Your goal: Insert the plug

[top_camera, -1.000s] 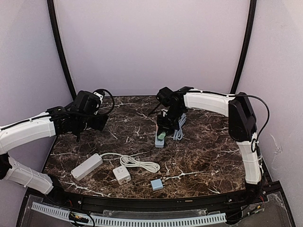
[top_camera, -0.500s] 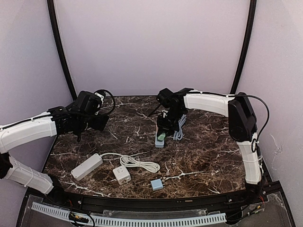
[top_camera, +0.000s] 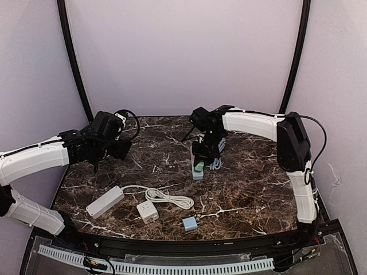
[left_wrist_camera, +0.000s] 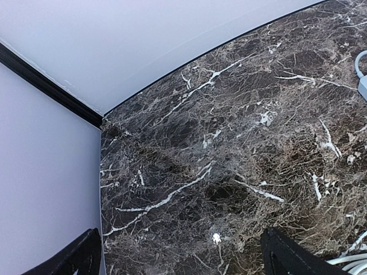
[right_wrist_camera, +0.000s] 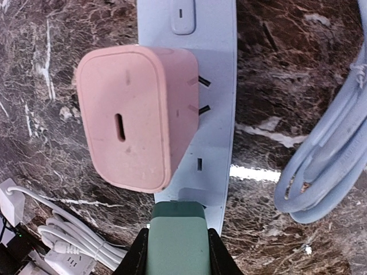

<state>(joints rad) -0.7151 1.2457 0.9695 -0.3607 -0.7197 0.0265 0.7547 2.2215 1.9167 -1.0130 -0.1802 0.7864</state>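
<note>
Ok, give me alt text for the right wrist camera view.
The right tool grips a green rectangular plug over a pale blue power strip that carries a pink rounded charger block. A coiled pale blue cable lies beside it on the dark marble table.

A dark marble-patterned table point(top_camera: 246, 189) sits enclosed by plain pale lavender walls point(top_camera: 183, 57).

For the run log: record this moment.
right end effector: shut on green plug over power strip | left end effector: open, empty
</note>
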